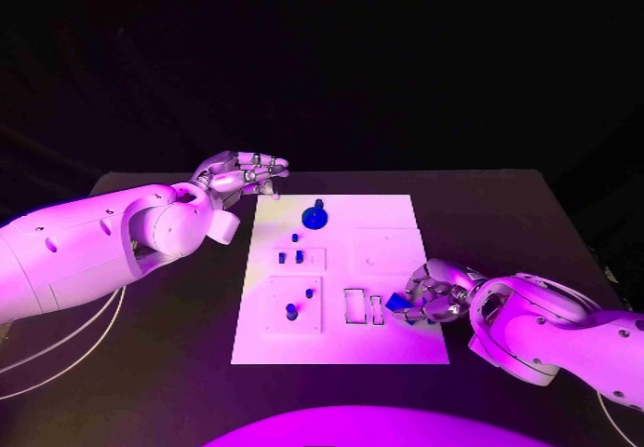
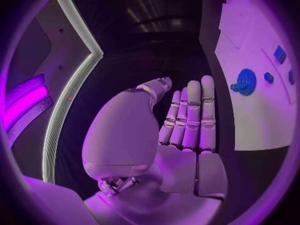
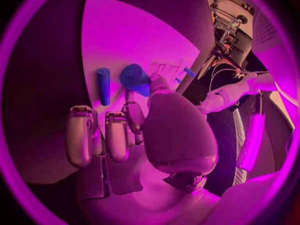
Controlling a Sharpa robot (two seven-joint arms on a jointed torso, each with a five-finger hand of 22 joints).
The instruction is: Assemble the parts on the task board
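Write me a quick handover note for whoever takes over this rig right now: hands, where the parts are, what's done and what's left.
Left hand: holds nothing, fingers apart, off the task board's far left corner.
Right hand: over the board's near right edge, holding a blue part.
A round blue part lies at the far end; small blue pieces are in the left fixtures.
Done: one part picked up.
Left: place it, then the rest.

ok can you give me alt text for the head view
The right hand holds a small blue part over the near right of the white task board on a black table. The left hand hovers empty off the board's far left corner, near a round blue part.
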